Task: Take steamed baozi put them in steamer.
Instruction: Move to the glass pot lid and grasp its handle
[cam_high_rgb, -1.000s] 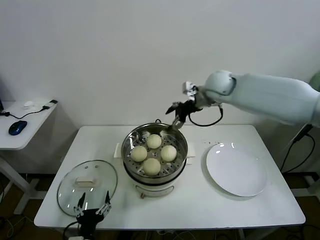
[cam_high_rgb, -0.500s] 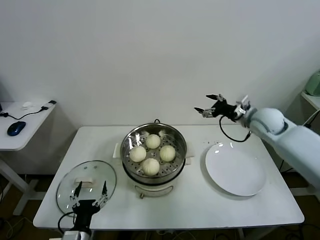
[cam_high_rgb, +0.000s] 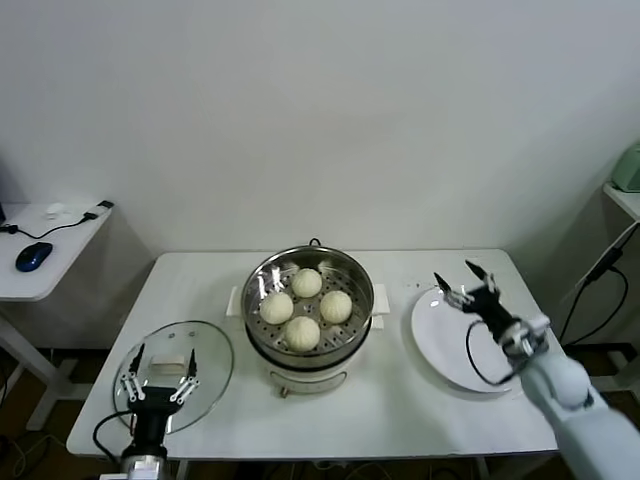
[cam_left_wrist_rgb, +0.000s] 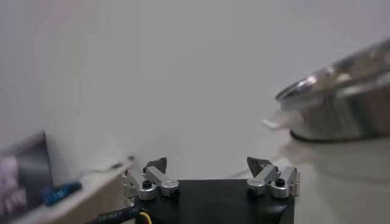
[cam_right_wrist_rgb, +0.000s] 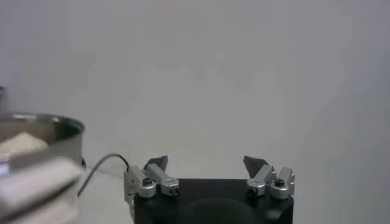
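Observation:
Four creamy-white baozi (cam_high_rgb: 303, 331) lie on the perforated tray inside the shiny steamer (cam_high_rgb: 352, 272), which stands on its cream base at the table's middle. The steamer's rim also shows in the left wrist view (cam_left_wrist_rgb: 341, 103) and in the right wrist view (cam_right_wrist_rgb: 42, 131). My right gripper (cam_high_rgb: 464, 281) is open and empty above the white plate (cam_high_rgb: 445, 355), to the right of the steamer. My left gripper (cam_high_rgb: 160, 366) is open and empty, low at the table's front left, over the glass lid (cam_high_rgb: 215, 352). Both wrist views show their jaws wide apart with nothing between them.
The glass lid with a white handle lies flat at the table's front left. A side desk (cam_high_rgb: 40, 270) with a blue mouse (cam_high_rgb: 34, 255) stands to the left. A white wall is behind the table.
My right arm has swung away from above the steamer, rightward and down, and its gripper now hangs over the plate. My left gripper has drifted slightly left over the lid.

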